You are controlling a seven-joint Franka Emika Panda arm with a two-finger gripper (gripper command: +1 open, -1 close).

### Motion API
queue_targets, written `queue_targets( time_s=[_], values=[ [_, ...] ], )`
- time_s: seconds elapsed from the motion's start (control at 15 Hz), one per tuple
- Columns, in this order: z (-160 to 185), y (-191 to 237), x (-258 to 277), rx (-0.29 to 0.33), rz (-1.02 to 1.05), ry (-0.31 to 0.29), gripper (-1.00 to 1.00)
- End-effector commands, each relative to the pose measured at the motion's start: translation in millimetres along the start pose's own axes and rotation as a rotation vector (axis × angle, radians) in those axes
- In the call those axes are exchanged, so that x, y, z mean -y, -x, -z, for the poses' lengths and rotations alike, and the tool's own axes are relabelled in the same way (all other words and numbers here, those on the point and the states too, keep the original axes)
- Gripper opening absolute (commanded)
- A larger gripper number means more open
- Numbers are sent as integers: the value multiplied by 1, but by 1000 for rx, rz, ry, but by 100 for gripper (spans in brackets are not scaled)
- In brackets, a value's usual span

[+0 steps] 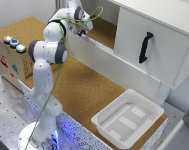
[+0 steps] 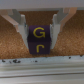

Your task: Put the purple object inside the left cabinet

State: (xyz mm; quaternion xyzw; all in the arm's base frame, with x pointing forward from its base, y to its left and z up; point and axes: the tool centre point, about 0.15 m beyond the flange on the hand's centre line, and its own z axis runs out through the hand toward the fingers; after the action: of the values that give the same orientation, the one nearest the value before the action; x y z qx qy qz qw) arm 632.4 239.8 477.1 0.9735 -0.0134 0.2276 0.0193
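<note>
Just past the low white lip (image 2: 42,62) of the left cabinet (image 1: 101,31), the pincer (image 2: 39,29) grips the purple block (image 2: 39,39); I would lower it gently onto the cork floor (image 2: 70,42) before letting go.

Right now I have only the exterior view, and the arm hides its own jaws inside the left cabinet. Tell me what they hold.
Observer: In the wrist view a purple block with yellow letters sits between the jaws, one finger against each side.
Operator: Report what lies under it.
Observer: The cork floor spreads around it. I cannot tell whether the block touches it.
Operator: Say where the front lip is.
Observer: The white lip runs on the camera's side of the block, so the block is past it.
</note>
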Motion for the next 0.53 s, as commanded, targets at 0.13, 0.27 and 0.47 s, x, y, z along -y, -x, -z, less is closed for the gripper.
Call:
queue_targets(
  time_s=[0.13, 0.27, 0.47],
  values=[
    [-31, -55, 18, -1, 17, 144, -100],
    [-37, -62, 19, 7, 14, 134, -100],
    [-39, -69, 21, 8, -2, 126, -100]
  ],
)
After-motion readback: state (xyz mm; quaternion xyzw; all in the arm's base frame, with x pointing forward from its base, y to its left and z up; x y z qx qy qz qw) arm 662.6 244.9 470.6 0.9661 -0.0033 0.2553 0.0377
